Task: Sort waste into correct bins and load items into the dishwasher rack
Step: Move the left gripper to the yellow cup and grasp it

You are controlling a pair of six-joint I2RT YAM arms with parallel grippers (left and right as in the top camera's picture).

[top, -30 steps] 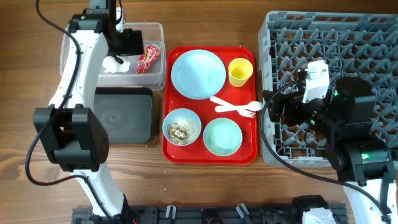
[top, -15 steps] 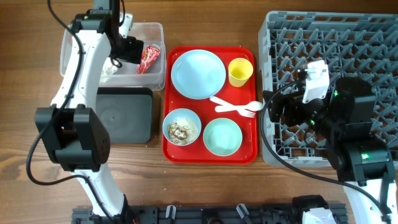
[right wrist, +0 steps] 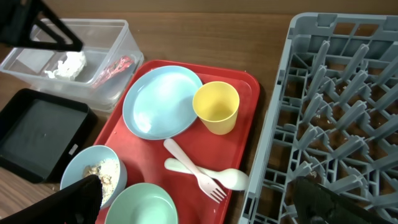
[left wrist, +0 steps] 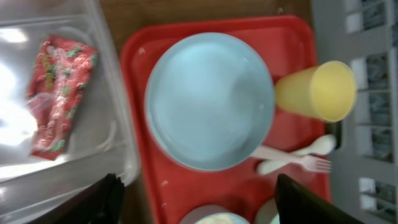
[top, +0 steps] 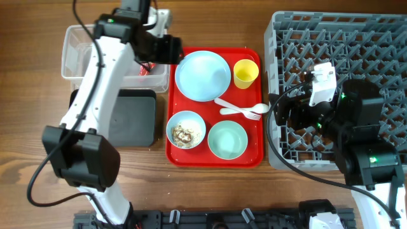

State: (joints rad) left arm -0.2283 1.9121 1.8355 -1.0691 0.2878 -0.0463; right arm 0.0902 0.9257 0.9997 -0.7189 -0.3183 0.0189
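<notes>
My left gripper (top: 170, 49) is open and empty, above the seam between the clear tub (top: 76, 44) and the light blue plate (top: 202, 76). In the left wrist view the jaws (left wrist: 199, 205) hang over the plate (left wrist: 211, 99), with the red wrapper (left wrist: 59, 93) lying in the tub. Crumpled white tissue (right wrist: 67, 65) also lies in the tub. The black tray (top: 130, 117) is bare. A bowl with food scraps (top: 186, 130), a mint bowl (top: 227, 138), a yellow cup (top: 246, 73) and a white fork and spoon (top: 241, 109) sit on the red tray. My right gripper (top: 280, 111) is open and empty at the grey rack's (top: 337, 38) left edge.
The flat red serving tray (top: 254, 149) lies between the bins on the left and the rack on the right. The left arm's links cross over the clear tub and black tray. Bare wooden table shows along the front.
My left gripper has moved right, from over the clear tub to the tub's right edge beside the plate. The right arm has not moved.
</notes>
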